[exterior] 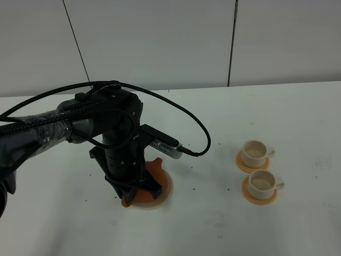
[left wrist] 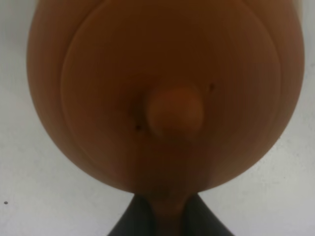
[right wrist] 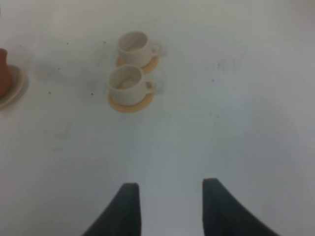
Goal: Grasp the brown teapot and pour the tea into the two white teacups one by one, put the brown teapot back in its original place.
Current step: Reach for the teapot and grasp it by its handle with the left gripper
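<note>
The brown teapot [exterior: 155, 168] sits on its pale trivet [exterior: 167, 188], well apart from the two white teacups [exterior: 254, 152]. My left gripper [left wrist: 166, 220] pinches its handle tight. My right gripper [right wrist: 170, 209] has its fingers wide, holding nothing.

Bare table [exterior: 213, 218] lies open between the brown teapot [exterior: 155, 169] and the 2 white teacups [exterior: 254, 152] [exterior: 261, 183]. The left arm [exterior: 120, 144] blocks the teapot from above and the left. The cups' coasters [exterior: 262, 199] seem to touch, leaving no passage between them. Free table continues to the cups' right.
</note>
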Robot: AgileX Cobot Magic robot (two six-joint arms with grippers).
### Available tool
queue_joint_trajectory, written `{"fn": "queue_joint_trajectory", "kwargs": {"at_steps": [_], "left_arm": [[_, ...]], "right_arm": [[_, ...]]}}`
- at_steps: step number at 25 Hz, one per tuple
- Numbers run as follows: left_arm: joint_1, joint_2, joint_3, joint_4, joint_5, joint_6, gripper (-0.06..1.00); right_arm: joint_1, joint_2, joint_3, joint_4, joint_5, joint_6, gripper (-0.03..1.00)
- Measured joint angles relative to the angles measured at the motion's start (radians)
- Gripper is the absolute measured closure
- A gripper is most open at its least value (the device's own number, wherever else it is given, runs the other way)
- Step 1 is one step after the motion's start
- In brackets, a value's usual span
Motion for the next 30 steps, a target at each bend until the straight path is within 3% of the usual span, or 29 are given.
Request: {"fn": "queue_joint_trajectory", "kwargs": {"at_steps": [30], "left_arm": [[0.0,-0.03,0.0,0.004,-0.072,0.063,0.78]], "right_arm": [[0.0,0.0,0.0,0.0,0.0,0.0,0.67]]}}
